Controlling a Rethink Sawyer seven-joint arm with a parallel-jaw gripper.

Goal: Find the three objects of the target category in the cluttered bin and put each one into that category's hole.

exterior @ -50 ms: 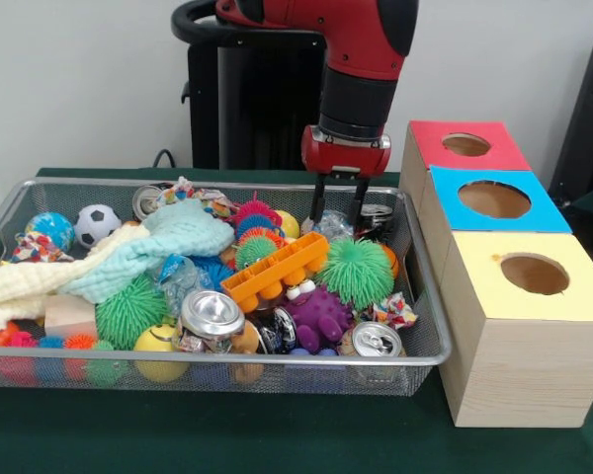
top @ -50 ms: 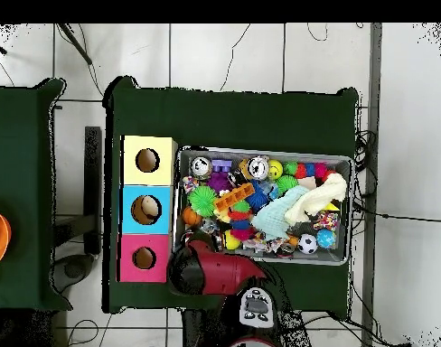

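Wire bin: full, heaped with mixed clutter.
Contents noted: drink cans, spiky green ball, orange block, purple toy, pale cloths, football.
Target category: not identifiable from pictures; candidates lie in bin.
Gripper: lowered at bin's far right corner, fingers parted, nothing held.
Hole boxes beside bin's right edge: red box, blue box, yellow box; no item visible in holes.
Progress: no deposit evident; search and all three placements judged outstanding.
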